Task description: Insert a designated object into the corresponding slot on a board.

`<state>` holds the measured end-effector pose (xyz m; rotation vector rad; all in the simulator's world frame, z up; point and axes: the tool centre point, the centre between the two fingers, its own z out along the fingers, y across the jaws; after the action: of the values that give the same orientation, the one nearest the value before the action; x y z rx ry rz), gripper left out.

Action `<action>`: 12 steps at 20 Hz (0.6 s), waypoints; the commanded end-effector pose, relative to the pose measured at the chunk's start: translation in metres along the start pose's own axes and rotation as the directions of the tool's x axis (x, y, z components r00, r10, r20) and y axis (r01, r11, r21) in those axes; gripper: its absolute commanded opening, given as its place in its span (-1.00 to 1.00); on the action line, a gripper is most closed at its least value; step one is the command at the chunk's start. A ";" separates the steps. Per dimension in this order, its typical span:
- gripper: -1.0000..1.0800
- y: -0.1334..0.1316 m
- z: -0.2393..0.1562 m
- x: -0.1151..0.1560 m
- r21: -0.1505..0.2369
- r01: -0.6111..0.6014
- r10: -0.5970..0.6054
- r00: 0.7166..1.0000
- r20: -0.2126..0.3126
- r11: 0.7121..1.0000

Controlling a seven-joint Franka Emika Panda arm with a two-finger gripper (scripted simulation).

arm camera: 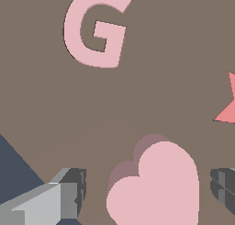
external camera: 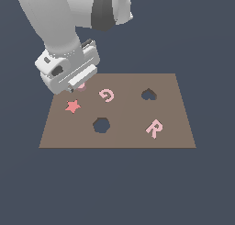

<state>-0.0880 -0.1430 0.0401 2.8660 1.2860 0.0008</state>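
The light-pink heart point(arm camera: 156, 187) lies on the brown board point(external camera: 137, 114) near its far corner on the exterior view's left. In the exterior view only a sliver of the heart point(external camera: 81, 86) shows under the hand. My gripper point(external camera: 75, 87) is low over it and open. In the wrist view the gripper point(arm camera: 148, 189) has one dark fingertip point(arm camera: 75, 192) on each side of the heart, with a small gap on both sides. The dark heart-shaped slot point(external camera: 148, 95) is on the far side of the board, toward the exterior view's right.
A pink G point(external camera: 106, 95) sits between the heart and the slot. A redder star point(external camera: 72, 106) is just in front of my gripper. A dark hexagonal hole point(external camera: 101, 125) and a pink R point(external camera: 154, 129) lie along the near side. Dark floor surrounds the board.
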 end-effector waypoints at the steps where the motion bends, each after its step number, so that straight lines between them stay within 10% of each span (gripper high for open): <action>1: 0.92 0.000 0.007 0.000 0.001 0.001 -0.001 1.000 0.000 1.000; 4: 0.92 0.000 0.010 0.000 0.001 0.002 -0.002 1.000 0.000 1.000; 5: -1.00 0.000 0.010 0.000 0.001 0.002 -0.002 1.000 0.000 1.000; 12: -1.00 0.000 0.010 0.000 0.001 0.002 -0.002 1.000 0.000 1.000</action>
<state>-0.0879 -0.1437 0.0308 2.8644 1.2876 0.0014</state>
